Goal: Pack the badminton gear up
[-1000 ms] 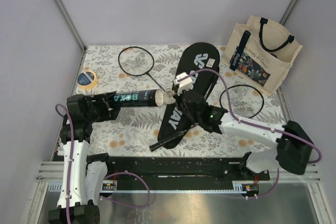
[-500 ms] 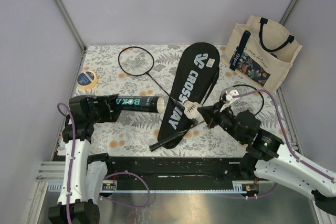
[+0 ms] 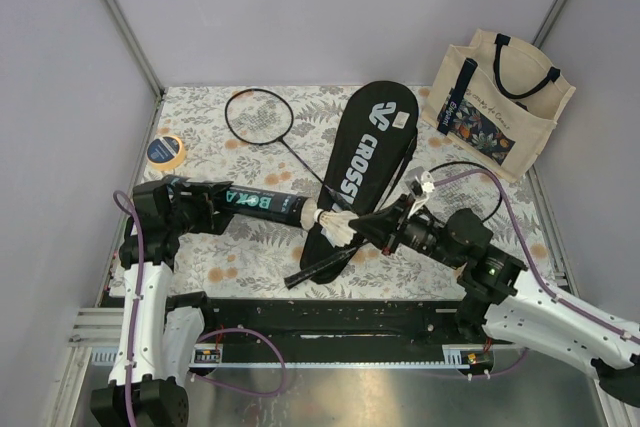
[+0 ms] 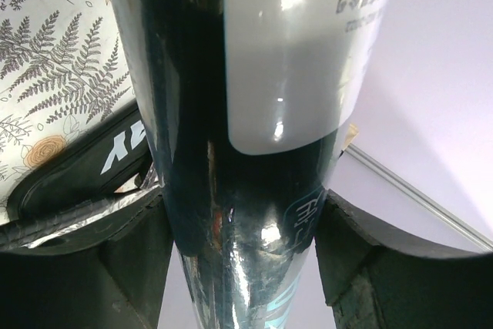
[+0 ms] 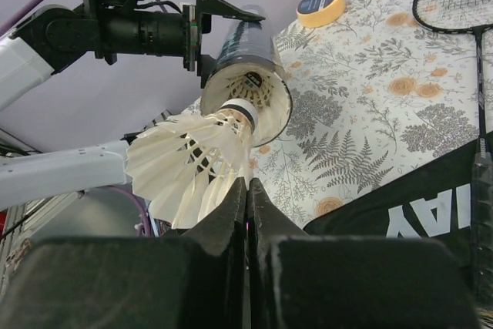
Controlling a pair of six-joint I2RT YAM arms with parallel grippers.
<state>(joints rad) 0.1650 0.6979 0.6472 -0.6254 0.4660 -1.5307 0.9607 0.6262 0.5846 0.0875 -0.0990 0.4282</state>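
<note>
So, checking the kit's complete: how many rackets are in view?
2. One racket lies at back left; the other racket's head shows at right, partly hidden behind the right arm.

Black tube (image 3: 262, 203), teal lettering: horizontal, raised off table, open mouth facing right.
White feather shuttlecock (image 3: 335, 224): cork tip at tube mouth, skirt trailing right.
Long black bag (image 3: 365, 152), white lettering: flat, diagonal, mid-table.
Racket (image 3: 258, 114): flat, rear left.
Second racket (image 3: 462, 190): head right of bag, partly hidden.

Tote bag (image 3: 505, 97) stands back right, perhaps tilted; tape roll (image 3: 165, 151) lies left.
</note>
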